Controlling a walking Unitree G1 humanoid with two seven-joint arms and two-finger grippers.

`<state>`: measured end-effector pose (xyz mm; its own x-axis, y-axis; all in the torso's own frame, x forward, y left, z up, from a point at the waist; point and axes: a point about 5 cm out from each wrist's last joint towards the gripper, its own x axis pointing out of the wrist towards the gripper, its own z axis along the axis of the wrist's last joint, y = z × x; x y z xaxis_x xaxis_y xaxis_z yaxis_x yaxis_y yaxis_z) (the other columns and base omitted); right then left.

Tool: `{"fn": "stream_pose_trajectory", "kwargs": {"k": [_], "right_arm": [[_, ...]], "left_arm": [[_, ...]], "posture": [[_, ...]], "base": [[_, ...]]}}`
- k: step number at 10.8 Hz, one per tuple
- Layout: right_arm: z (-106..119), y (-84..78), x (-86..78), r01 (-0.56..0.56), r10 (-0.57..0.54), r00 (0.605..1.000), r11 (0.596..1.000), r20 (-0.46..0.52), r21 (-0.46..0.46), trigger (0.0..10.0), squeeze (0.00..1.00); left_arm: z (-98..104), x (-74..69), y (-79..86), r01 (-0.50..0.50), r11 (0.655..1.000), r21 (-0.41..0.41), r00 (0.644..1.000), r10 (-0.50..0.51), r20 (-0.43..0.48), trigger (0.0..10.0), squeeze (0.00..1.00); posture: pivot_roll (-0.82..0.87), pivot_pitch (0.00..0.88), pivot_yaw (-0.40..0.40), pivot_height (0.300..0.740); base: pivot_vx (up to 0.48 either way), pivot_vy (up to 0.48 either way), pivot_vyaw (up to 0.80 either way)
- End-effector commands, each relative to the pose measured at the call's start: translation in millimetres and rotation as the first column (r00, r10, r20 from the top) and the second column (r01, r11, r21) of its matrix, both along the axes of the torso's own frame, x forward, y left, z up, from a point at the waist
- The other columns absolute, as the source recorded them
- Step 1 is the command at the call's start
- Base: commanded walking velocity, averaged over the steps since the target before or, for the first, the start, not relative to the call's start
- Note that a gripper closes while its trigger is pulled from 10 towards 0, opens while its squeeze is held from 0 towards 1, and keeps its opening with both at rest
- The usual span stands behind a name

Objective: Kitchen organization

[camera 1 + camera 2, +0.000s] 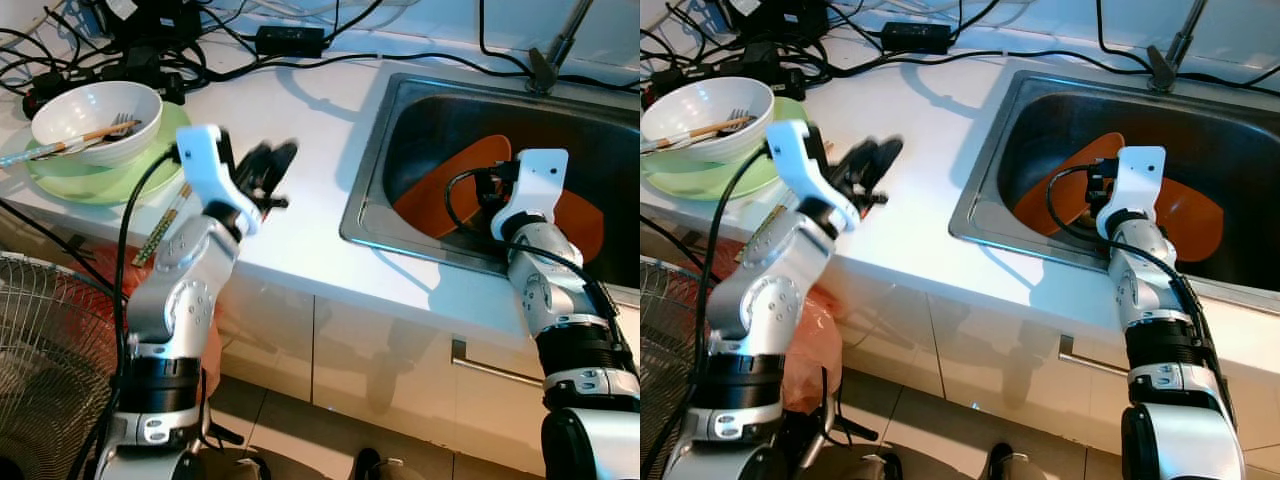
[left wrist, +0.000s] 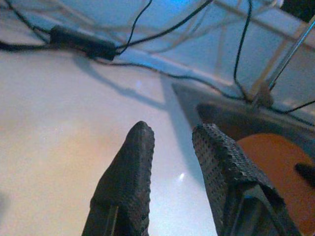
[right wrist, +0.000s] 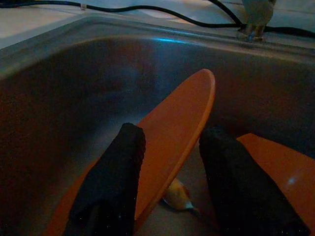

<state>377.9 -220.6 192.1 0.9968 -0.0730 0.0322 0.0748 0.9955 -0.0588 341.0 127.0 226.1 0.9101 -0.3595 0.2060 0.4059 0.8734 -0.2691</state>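
Head stereo pair looking down, sharing counter (image 1: 300, 240) and sink (image 1: 400, 110), wrist cameras close

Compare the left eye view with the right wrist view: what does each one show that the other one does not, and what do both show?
Left eye view: a white bowl with chopsticks on a green plate, the white counter and the left claw open above it.

Right wrist view: a pale spoon-like object lying under the tilted orange plate's edge, between the right claw's open fingers.

Both: the steel sink, the orange plates and black cables.
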Motion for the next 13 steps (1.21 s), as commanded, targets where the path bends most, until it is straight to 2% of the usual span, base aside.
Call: {"fn": "stream_pose_trajectory", "kwargs": {"k": [1, 2, 4, 8, 10, 13], "right_arm": [[7, 4.3, 2.1, -0.018, 0.019, 1.0, 1.0, 0.023, -0.009, 10.0, 0.0], [4, 4.4, 1.8, -0.019, 0.02, 1.0, 1.0, 0.013, -0.016, 10.0, 0.0], [4, 2.2, 1.6, -0.014, 0.015, 1.0, 0.999, 0.008, -0.053, 10.0, 0.0], [1, 2.7, 0.5, -0.017, 0.017, 1.0, 0.997, 0.002, -0.074, 10.0, 0.0], [0, 1.3, 0.3, -0.014, 0.015, 1.0, 0.996, 0.004, -0.086, 10.0, 0.0], [-5, 0.3, -1.0, -0.019, 0.019, 1.0, 0.993, 0.0, -0.119, 10.0, 0.0]], "left_arm": [[-5, 0.0, 0.5, -0.011, 1.0, 0.027, 1.0, 0.011, -0.007, 10.0, 0.0], [-19, 2.2, 2.4, -0.064, 0.977, 0.206, 0.998, 0.065, 0.002, 10.0, 0.0], [-27, 1.7, 1.2, -0.072, 0.965, 0.252, 0.997, 0.076, -0.009, 10.0, 0.0], [-36, 3.1, 6.2, -0.116, 0.953, 0.28, 0.993, 0.117, 0.012, 10.0, 0.0], [-39, 3.6, 10.7, -0.159, 0.946, 0.284, 0.987, 0.153, 0.043, 10.0, 0.0], [-40, 3.8, 10.3, -0.169, 0.948, 0.27, 0.985, 0.159, 0.061, 10.0, 0.0]], "posture": [[0.08, 0.169, -0.003, 0.74], [0.08, 0.169, -0.003, 0.74], [0.08, 0.176, -0.007, 0.74], [0.08, 0.179, -0.006, 0.74], [0.08, 0.18, -0.006, 0.74], [0.08, 0.18, -0.007, 0.74]], "base": [[0.0, 0.0, 0.0], [0.0, 0.0, 0.0], [0.0, 0.0, 0.0], [0.0, 0.0, 0.0], [0.0, 0.0, 0.0], [0.0, 0.0, 0.0]]}}
